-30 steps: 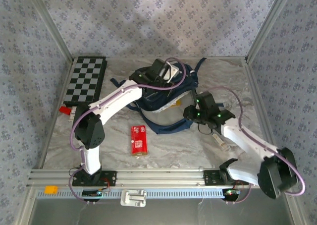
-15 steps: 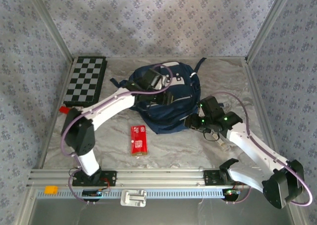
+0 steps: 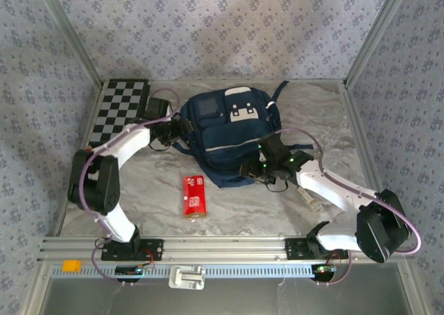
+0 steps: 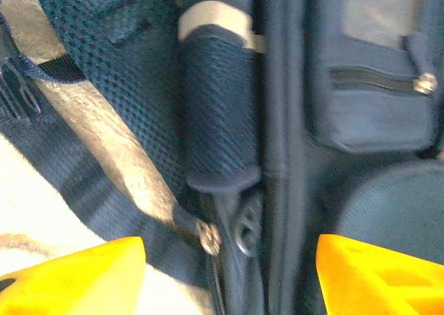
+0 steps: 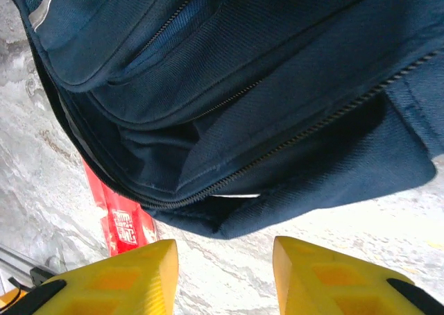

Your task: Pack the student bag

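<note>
Grey marbled tabletop [image 3: 319,114], walled on three sides. Checkerboard [image 3: 123,110], upper left. Left gripper [image 3: 177,126], spread and empty, sat just beside the student bag [image 3: 225,131], which lay centre-frame, long axis top to bottom. Red packet [image 3: 193,195] lay below it. Right gripper [image 3: 247,169], spread and empty, faced the unzipped lower edge. It was judged the nearer arm, with open room at lower right.

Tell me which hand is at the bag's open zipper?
The right hand, at the student bag's near edge; the left hand is by its strap.
</note>
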Motion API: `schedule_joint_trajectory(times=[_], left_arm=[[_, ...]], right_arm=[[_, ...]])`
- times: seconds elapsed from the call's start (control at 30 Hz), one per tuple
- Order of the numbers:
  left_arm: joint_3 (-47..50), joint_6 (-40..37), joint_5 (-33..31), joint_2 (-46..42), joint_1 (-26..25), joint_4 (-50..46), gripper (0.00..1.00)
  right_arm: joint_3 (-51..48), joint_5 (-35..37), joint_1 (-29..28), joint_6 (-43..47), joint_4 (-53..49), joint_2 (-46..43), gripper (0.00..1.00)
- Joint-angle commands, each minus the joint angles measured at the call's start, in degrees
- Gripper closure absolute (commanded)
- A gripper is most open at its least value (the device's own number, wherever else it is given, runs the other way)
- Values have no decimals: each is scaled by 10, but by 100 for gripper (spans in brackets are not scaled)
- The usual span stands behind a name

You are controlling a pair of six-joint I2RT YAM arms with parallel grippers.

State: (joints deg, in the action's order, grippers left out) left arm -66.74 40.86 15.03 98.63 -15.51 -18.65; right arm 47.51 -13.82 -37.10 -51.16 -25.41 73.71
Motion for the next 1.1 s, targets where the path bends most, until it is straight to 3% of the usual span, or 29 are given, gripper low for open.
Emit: schedule_joint_trajectory(times=[0.0, 0.27, 0.47, 0.67, 0.9, 1.07], left_arm=[[-28, 28, 51, 47, 23, 78, 35], [-80, 35, 98, 144, 29, 150, 45], [-82, 49, 114, 164, 23, 172, 76], [-46, 57, 113, 122, 22, 164, 100], [36, 116, 83, 41, -6, 175, 100], [69, 232, -23, -11, -90, 169, 100]], right_arm=[[16, 21, -15, -36, 18, 20, 58], [21, 25, -32, -52, 35, 59, 59], [25, 29, -6, -28, 45, 87, 59], [92, 55, 57, 70, 37, 147, 58], [202, 58, 155, 147, 56, 253, 53], [324, 77, 195, 207, 20, 323, 47]])
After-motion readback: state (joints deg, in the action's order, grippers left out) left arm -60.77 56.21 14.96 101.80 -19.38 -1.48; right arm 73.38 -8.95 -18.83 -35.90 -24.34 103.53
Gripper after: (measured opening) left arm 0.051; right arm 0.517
